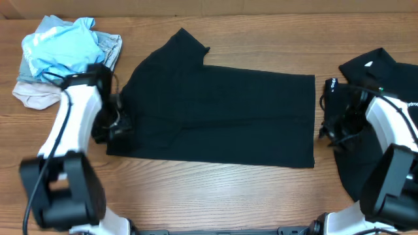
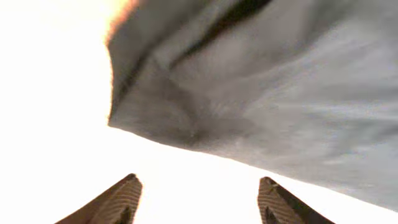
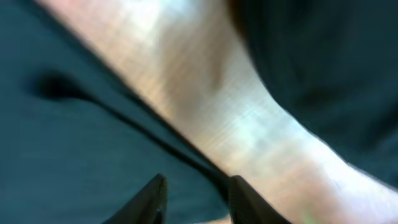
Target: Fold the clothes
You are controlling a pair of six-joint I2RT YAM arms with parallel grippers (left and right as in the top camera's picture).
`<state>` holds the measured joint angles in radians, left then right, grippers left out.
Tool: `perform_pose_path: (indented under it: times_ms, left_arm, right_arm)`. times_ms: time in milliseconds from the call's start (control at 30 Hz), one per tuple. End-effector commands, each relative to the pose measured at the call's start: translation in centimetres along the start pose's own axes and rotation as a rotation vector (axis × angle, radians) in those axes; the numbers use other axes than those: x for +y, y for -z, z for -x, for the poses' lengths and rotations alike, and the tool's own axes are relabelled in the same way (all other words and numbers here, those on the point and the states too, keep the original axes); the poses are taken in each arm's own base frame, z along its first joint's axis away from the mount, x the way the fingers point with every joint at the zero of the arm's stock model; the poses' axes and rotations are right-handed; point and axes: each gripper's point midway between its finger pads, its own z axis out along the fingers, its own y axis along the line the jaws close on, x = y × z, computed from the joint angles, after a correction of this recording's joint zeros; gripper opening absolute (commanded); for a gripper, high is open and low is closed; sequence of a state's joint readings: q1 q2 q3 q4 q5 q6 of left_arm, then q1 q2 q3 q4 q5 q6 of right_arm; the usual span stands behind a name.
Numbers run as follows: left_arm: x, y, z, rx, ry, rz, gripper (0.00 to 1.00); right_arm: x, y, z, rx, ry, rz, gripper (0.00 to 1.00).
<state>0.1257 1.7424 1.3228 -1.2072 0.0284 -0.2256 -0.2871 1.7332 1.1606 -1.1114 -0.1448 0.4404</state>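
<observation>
Clothes barely begun: black shirt (image 1: 215, 111) flat at centre of surface (image 1: 215, 196), seemingly one fold in; crumpled light-blue heap (image 1: 62, 49) at far left corner and second black shirt (image 1: 372, 65) by right edge not yet folded. At shirt's left end, left hand (image 1: 112, 124) apart, empty; right hand (image 1: 330, 124) opening, empty, at its right end.

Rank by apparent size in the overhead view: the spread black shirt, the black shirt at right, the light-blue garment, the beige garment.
1. spread black shirt
2. black shirt at right, partly hidden and cropped
3. light-blue garment
4. beige garment, partly buried, so unsure
</observation>
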Motion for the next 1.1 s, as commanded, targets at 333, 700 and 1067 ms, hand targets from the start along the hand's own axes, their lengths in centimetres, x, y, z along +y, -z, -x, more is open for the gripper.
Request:
perform_pose_path:
  times_ms: [333, 700, 1067]
  left_arm:
    - [-0.8, -2.4, 1.0, -0.062, 0.090, -0.054, 0.04]
    - [4.4, -10.7, -3.6, 0.170, 0.272, 0.015, 0.04]
    - [8.5, -10.4, -7.3, 0.309, 0.427, 0.027, 0.04]
  right_arm:
    - [5.2, -0.6, -2.9, 0.029, 0.191, 0.167, 0.09]
    - [-1.0, -7.4, -5.7, 0.076, -0.194, 0.035, 0.04]
    - [-3.1, -5.4, -6.0, 0.134, -0.236, 0.000, 0.04]
